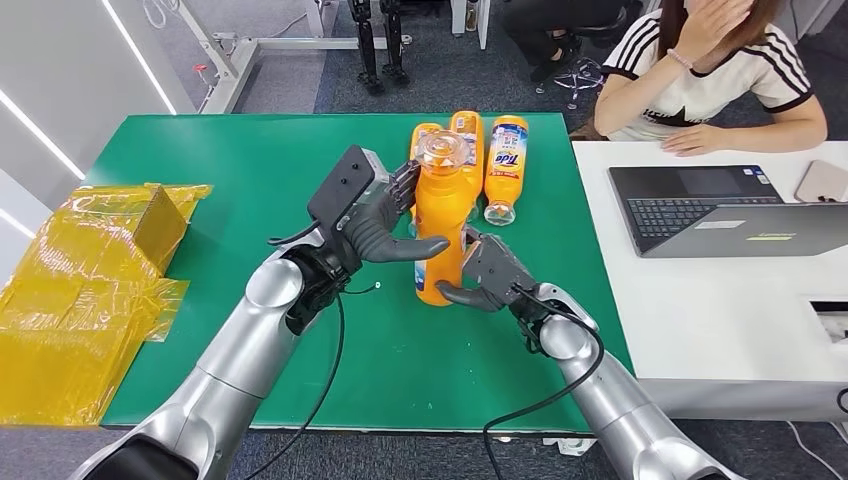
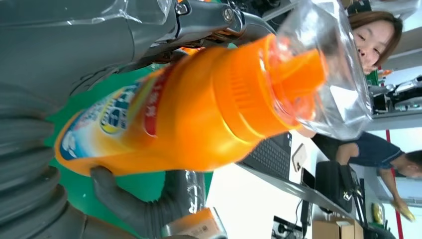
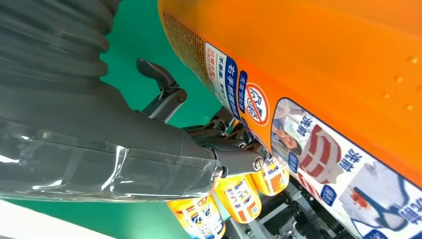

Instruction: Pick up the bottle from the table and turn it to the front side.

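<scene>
The orange bottle (image 1: 441, 220) stood upright above the green table (image 1: 230, 180), held by the right hand alone near the middle of the mat, its clear cap toward the head camera. The left hand (image 1: 375, 225) was open around its upper body, thumb stretched across the near face and the other fingers reaching round the far side, where the bottle hid most of them. The right hand (image 1: 488, 275) held the lower part from the other side, its thumb lying across the near face just above the base; its fingertips were hidden behind the bottle, so how far they reached could not be told. The base hung well clear of the mat. In the left wrist view the bottle (image 2: 199, 109) showed a blue and white front label, blurred, with the clear cap (image 2: 328, 69) large and distorted. In the right wrist view the bottle (image 3: 323, 84) showed its back label of small print and pictures, running off the frame edge. Behind it three more orange bottles (image 1: 505, 160) lay side by side on the table, two partly masked by the held one. A laptop (image 1: 720, 210) sat on the white table (image 1: 700, 320) to the right, a seated person (image 1: 715, 75) behind it, and crumpled yellow wrapping (image 1: 90, 280) lay at the left, cut by the frame.
</scene>
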Controlling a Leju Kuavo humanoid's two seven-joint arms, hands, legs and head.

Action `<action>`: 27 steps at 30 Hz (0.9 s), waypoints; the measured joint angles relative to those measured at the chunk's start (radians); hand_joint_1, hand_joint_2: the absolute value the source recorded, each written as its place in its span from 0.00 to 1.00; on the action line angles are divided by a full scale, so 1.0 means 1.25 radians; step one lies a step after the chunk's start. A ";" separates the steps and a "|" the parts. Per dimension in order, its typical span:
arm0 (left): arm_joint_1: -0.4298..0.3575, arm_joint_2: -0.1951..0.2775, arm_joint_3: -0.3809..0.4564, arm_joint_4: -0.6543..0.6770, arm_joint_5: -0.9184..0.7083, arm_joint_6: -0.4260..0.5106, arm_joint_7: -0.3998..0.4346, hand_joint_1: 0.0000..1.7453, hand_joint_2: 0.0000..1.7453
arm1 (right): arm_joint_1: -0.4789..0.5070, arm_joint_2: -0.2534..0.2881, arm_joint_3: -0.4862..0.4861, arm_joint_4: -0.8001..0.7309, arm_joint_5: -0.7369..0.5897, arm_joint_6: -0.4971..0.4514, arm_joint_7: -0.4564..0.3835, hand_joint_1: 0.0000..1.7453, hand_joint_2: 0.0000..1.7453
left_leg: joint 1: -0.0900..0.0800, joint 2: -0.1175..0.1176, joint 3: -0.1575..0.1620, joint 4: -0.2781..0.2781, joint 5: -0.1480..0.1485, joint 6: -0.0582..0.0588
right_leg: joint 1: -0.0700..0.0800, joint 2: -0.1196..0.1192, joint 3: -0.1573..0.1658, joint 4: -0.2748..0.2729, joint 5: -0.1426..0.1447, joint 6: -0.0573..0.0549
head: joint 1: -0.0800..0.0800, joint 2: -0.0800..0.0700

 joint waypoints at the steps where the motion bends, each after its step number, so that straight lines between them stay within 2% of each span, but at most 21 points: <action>1: 0.000 -0.002 0.000 0.000 -0.001 0.001 0.000 0.00 1.00 | -0.001 0.001 0.001 0.002 0.000 0.000 0.001 1.00 1.00 | 0.000 0.000 0.000 0.000 0.000 0.000 | 0.000 0.000 0.000 0.000 0.000 0.000 | 0.000 0.000; 5: 0.000 -0.005 -0.004 0.000 -0.018 0.023 0.002 0.00 1.00 | -0.002 0.003 0.005 0.004 0.004 -0.003 0.004 1.00 1.00 | 0.000 0.000 0.000 0.000 0.000 0.000 | 0.000 0.000 0.000 0.000 0.000 0.000 | 0.000 0.000; 12: -0.006 -0.008 -0.017 0.013 -0.151 0.165 0.000 0.00 1.00 | -0.002 0.009 0.007 -0.004 0.024 -0.009 0.026 1.00 1.00 | 0.000 0.000 0.000 0.000 0.000 0.000 | 0.000 0.000 0.000 0.000 0.000 0.000 | 0.000 0.000; 17: -0.011 -0.008 -0.017 0.030 -0.198 0.208 -0.001 0.00 1.00 | -0.001 0.014 0.008 -0.004 0.029 -0.008 0.030 1.00 1.00 | 0.000 0.000 0.000 0.000 0.000 0.000 | 0.000 0.000 0.000 0.000 0.000 0.000 | 0.000 0.000; 18: -0.012 -0.008 -0.017 0.033 -0.202 0.213 -0.001 0.05 1.00 | -0.001 0.014 0.008 -0.004 0.030 -0.008 0.031 1.00 1.00 | 0.000 0.000 0.000 0.000 0.000 0.000 | 0.000 0.000 0.000 0.000 0.000 0.000 | 0.000 0.000; 21: -0.018 -0.011 -0.017 0.047 -0.208 0.220 -0.002 0.80 1.00 | -0.002 0.014 0.008 -0.004 0.027 -0.003 0.032 1.00 1.00 | 0.000 0.000 0.000 0.000 0.000 0.000 | 0.000 0.000 0.000 0.000 0.000 0.000 | 0.000 0.000; 22: -0.018 -0.013 -0.017 0.051 -0.204 0.217 -0.004 1.00 1.00 | -0.002 0.014 0.008 -0.004 0.026 -0.001 0.033 1.00 1.00 | 0.000 0.000 0.000 0.000 0.000 0.000 | 0.000 0.000 0.000 0.000 0.000 0.000 | 0.000 0.000; 27: -0.017 -0.018 -0.004 0.067 -0.138 0.150 -0.010 1.00 1.00 | -0.005 0.014 0.008 -0.003 0.020 0.003 0.036 1.00 1.00 | 0.000 0.000 0.000 0.000 0.000 0.000 | 0.000 0.000 0.000 0.000 0.000 0.000 | 0.000 0.000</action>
